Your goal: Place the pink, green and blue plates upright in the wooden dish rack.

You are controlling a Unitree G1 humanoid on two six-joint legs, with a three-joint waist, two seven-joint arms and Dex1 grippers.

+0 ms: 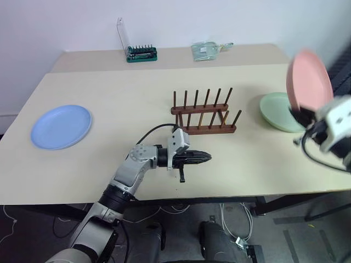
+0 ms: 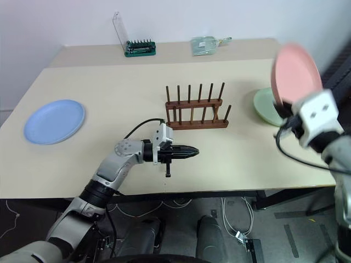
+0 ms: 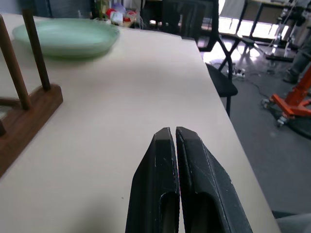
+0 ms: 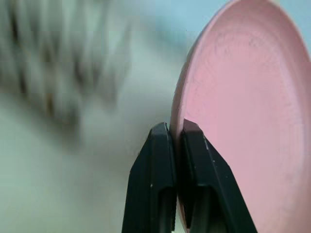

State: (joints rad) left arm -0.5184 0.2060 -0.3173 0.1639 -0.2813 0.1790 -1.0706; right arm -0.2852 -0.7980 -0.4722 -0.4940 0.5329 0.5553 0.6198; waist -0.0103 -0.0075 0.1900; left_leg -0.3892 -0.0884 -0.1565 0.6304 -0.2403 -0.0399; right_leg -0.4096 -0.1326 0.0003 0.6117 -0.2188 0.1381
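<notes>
Pink plate [image 4: 243, 107] upright, rim pinched in right gripper [image 4: 177, 133]

Evenly bright, soft shadows; heavy motion blur behind the right gripper [image 4: 176, 133], pink plate [image 4: 238, 107] sharper.

Rack [image 1: 204, 114] dark wood; pink plate [image 4: 243, 111] seemingly matt.

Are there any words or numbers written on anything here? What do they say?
No words or numbers can be read.
Green bit holder: any print is too small to read.
Clear packet: any label is too blurred to read.
Plates and wooden dish rack: plain, no writing.
</notes>
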